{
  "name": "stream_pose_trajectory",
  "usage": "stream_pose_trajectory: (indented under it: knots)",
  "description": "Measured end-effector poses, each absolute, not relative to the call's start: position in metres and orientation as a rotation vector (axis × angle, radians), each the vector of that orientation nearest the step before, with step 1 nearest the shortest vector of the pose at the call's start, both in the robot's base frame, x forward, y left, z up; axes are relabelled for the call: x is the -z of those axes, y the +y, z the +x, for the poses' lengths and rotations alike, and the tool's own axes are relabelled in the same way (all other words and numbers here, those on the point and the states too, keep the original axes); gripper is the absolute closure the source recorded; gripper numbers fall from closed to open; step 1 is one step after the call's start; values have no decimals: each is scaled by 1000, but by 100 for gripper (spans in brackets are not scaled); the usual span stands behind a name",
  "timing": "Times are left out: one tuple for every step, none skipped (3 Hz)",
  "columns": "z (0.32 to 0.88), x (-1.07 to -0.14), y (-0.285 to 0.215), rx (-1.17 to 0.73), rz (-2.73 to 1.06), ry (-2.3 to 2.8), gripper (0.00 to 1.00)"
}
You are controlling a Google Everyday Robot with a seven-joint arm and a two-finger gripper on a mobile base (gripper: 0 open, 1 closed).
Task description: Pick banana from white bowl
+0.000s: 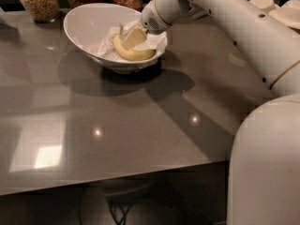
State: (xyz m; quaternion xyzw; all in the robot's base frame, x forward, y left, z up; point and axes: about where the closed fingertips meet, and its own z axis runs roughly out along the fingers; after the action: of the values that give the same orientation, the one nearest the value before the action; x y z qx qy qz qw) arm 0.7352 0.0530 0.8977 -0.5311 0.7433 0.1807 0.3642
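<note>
My gripper (132,37) sits low inside the white bowl (86,25), against the banana (136,55), though I cannot tell if it grips; the fruit rests on the paper lining (105,46), not yet lifted out.

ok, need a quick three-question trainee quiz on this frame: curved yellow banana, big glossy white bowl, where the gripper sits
1. Where is the two-finger gripper?
A) down inside the glossy white oval bowl, at the curved yellow banana
B) outside the bowl, to its left
C) high above the bowl
2. True or false: the banana lies on crumpled white paper inside the bowl.
3. What stands behind the bowl, along the far edge?

Key: 1 A. 2 True. 3 Glass jars with brown dry contents.
</note>
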Motion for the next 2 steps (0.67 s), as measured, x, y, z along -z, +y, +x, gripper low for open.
stream_pose_trajectory:
  knots:
    - [738,-878,58,-482,-1396,1962,42]
    - [740,-864,61,-494,-1415,1997,44]
